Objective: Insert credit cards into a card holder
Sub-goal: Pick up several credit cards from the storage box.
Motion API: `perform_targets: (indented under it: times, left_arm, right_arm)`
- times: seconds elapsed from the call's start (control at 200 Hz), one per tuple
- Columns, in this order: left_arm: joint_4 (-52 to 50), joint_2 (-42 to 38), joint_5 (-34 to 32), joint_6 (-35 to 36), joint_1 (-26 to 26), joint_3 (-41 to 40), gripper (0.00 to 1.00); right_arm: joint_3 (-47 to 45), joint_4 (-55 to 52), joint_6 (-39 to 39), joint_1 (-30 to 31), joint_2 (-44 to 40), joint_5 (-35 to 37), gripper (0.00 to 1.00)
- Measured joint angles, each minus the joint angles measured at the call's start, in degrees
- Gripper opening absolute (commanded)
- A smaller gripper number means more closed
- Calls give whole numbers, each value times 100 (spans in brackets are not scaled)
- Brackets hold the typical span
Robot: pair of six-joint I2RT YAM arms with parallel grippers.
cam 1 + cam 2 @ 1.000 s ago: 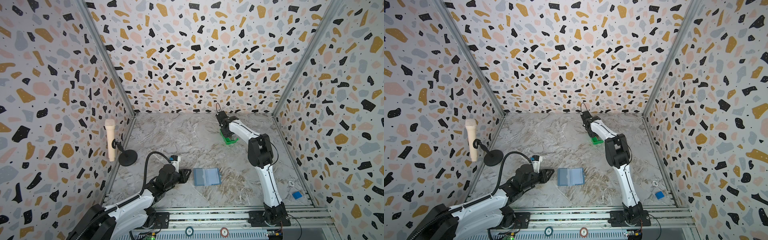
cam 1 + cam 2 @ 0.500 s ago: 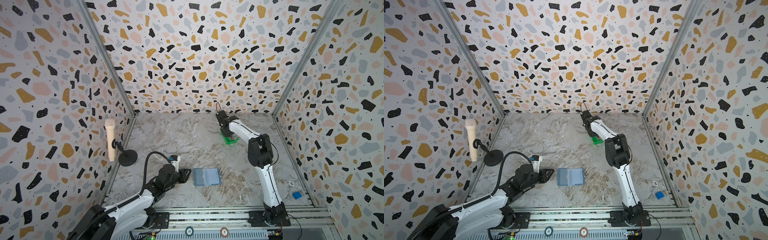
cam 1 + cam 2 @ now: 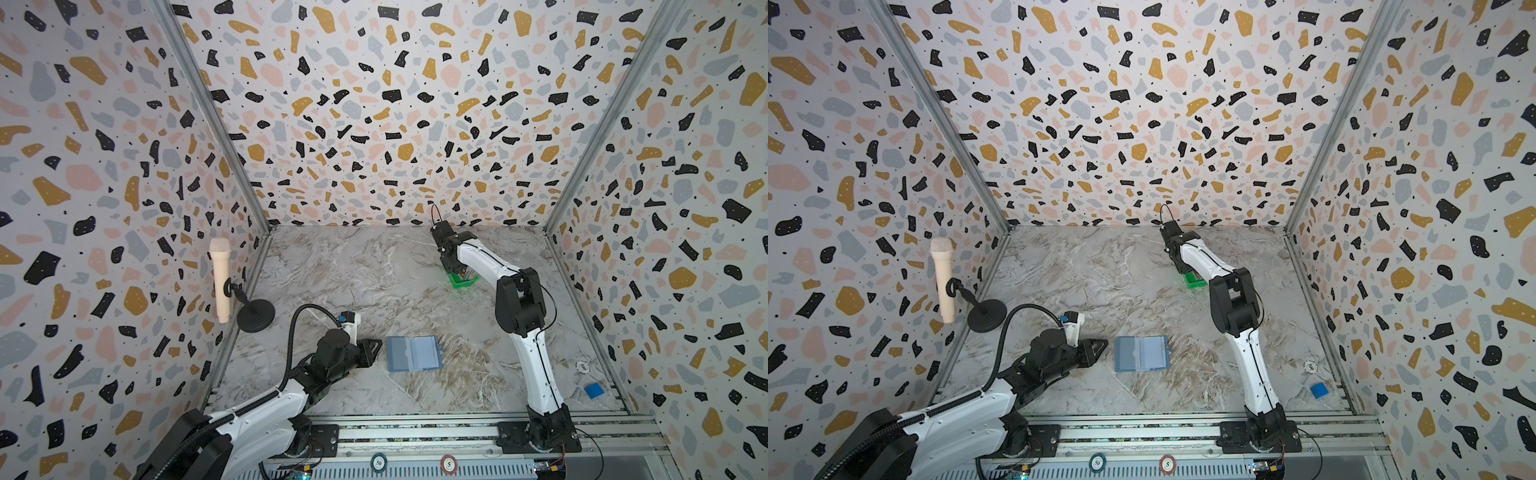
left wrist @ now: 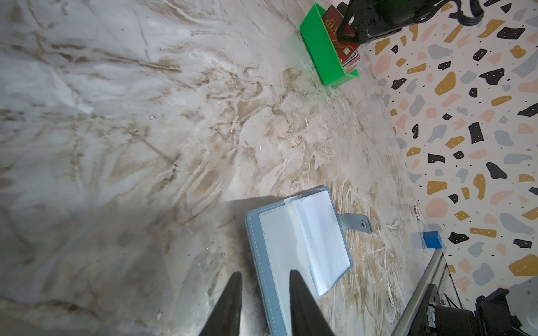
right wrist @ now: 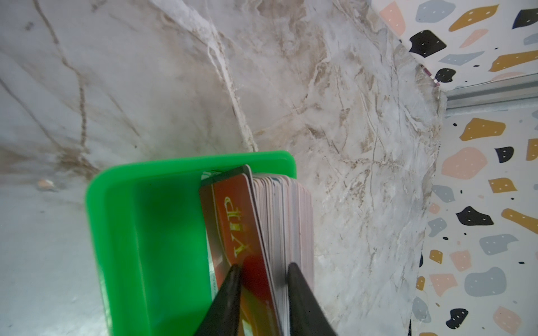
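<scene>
Marble desk (image 3: pixel 353 270): credit cards (image 5: pixel 279 209) stand in green tray (image 5: pixel 163 232) at 1 o'clock, right gripper (image 5: pixel 264 265) straddling them, can't tell if pinching. Open card holder (image 3: pixel 413 353) lies at 6 o'clock, left gripper (image 4: pixel 265 272) released beside it.

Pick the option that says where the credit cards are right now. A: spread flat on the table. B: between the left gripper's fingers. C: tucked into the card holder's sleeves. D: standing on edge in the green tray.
D: the credit cards stand on edge in the green tray, with the right gripper astride the front ones; the card holder lies open, its clear sleeves looking empty.
</scene>
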Motion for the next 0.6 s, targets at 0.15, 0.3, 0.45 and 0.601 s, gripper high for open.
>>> perform_targets:
  times: [0.15,0.3,0.45,0.601]
  left_arm:
    - [-2,-2,2,0,4,-4,30]
    - [-2,-4,2,0,4,-7,30]
    - [-4,-22,2,0,4,-11,30]
    - [-4,-37,2,0,4,-11,30]
  right_arm:
    - [46,-46,0,13,0,-2,23]
    - [81,-57,2,17,0,-2,21]
    - [83,-70,2,22,0,-7,17]
    - [83,-79,24,33,0,-22,12]
